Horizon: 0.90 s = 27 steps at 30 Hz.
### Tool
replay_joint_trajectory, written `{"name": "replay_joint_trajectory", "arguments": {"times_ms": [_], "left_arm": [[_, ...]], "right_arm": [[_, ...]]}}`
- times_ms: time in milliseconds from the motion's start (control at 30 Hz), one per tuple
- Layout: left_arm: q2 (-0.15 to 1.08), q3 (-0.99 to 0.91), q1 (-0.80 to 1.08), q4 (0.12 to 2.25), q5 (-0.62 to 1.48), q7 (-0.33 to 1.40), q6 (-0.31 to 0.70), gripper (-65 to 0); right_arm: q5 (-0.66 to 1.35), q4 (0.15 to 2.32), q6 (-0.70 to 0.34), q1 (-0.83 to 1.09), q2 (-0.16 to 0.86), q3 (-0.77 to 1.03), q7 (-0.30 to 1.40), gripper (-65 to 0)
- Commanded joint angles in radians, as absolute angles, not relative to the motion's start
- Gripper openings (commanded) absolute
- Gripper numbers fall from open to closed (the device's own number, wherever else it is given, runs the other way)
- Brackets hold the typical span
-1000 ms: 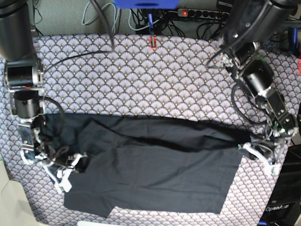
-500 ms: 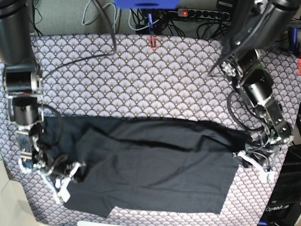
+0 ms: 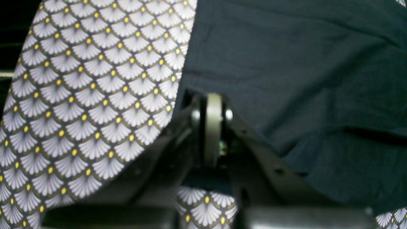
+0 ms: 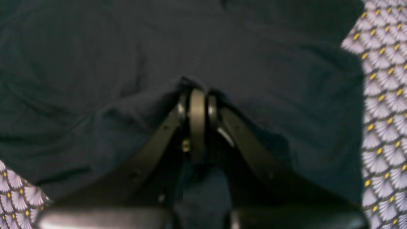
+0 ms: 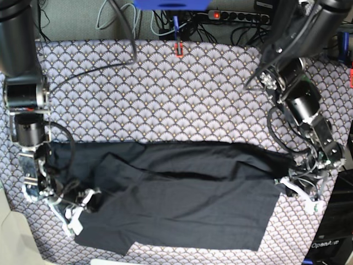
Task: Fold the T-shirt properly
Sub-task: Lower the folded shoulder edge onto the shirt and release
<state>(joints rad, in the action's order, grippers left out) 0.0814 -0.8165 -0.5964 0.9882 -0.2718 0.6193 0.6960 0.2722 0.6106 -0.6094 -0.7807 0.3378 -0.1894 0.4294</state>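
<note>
The black T-shirt [image 5: 182, 199] lies spread across the near half of the patterned tablecloth [image 5: 165, 94], with a folded layer over its upper part. In the base view my right gripper [image 5: 83, 201] sits at the shirt's left end. The right wrist view shows that gripper [image 4: 197, 93] shut on a bunched fold of the dark cloth [image 4: 95, 63]. My left gripper [image 5: 296, 186] is at the shirt's right end. In the left wrist view it [image 3: 213, 103] is shut on the shirt's edge [image 3: 286, 63], beside bare tablecloth [image 3: 79, 95].
Cables and a power strip [image 5: 237, 15] run along the table's far edge, next to a small red clip [image 5: 179, 49]. A black box [image 5: 331, 240] stands off the near right corner. The shirt's lower hem [image 5: 165, 245] lies close to the table's front edge.
Both grippers have shifted a little toward the front edge, still shut on the shirt. The shirt's far edge and its raised fold have come down and lie flatter.
</note>
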Motion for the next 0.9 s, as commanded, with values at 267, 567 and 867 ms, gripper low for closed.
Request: {"name": "replay_joint_trajectory", "arguments": {"times_ms": [267, 567, 867], "left_arm": [[0.09, -0.828, -0.647, 1.012, -0.248, 0.591, 0.698, -36.5], [0.09, -0.878, -0.642, 1.013, -0.249, 0.599, 0.698, -36.3], [0.084, -0.874, -0.509, 1.089, -0.249, 0.601, 0.698, -36.1]], "right_arm": [[0.288, 0.627, -0.613, -0.819, 0.366, -0.179, 0.406, -45.1], [0.292, 0.63, -0.613, -0.777, 0.398, -0.177, 0.438, -38.8], [0.292, 0.739, -0.613, -0.622, 0.486, -0.044, 0.487, -38.2]]}}
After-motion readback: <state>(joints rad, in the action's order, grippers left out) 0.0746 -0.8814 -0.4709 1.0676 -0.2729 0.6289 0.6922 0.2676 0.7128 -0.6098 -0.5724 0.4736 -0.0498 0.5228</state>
